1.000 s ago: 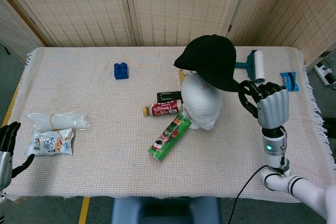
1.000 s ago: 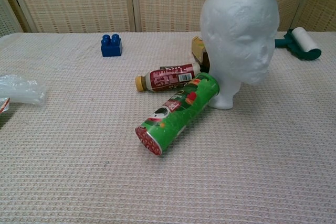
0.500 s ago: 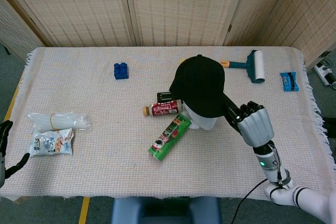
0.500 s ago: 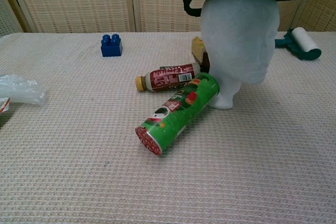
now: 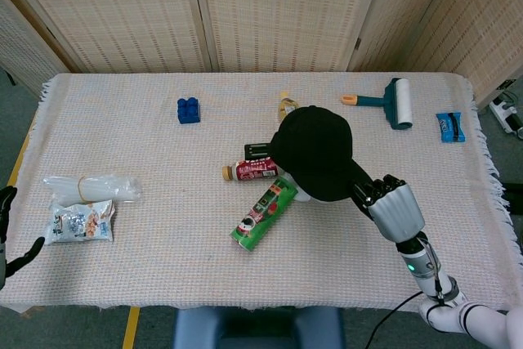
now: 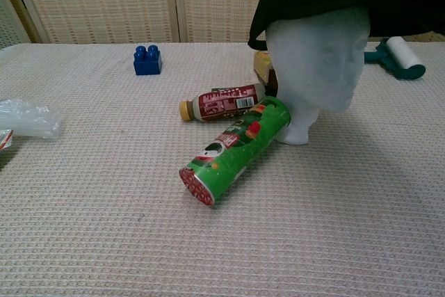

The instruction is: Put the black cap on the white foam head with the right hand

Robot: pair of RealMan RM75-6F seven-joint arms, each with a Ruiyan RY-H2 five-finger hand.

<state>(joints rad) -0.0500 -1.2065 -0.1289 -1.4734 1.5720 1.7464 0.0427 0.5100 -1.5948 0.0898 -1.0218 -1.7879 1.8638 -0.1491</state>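
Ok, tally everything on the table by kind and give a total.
Cap: 1
Foam head: 1
Tube can: 1
Bottle: 1
Toy block: 1
Lint roller: 1
Packets: 2
Clear bag: 1
Unidentified small items: 2
Total: 11

Black cap [image 5: 315, 153] atop white foam head [image 6: 320, 53]

One camera sits high up at the robot's head, tipped steeply down over the whole table [image 5: 122, 136] towards the folding screens [image 5: 270, 6] behind. The other sits low at chest height, close to the cloth, tilted down and facing the same way. Both catch the white foam head [image 6: 316, 67], green can [image 5: 263, 213], bottle [image 6: 222, 103] and blue block [image 5: 189, 109].
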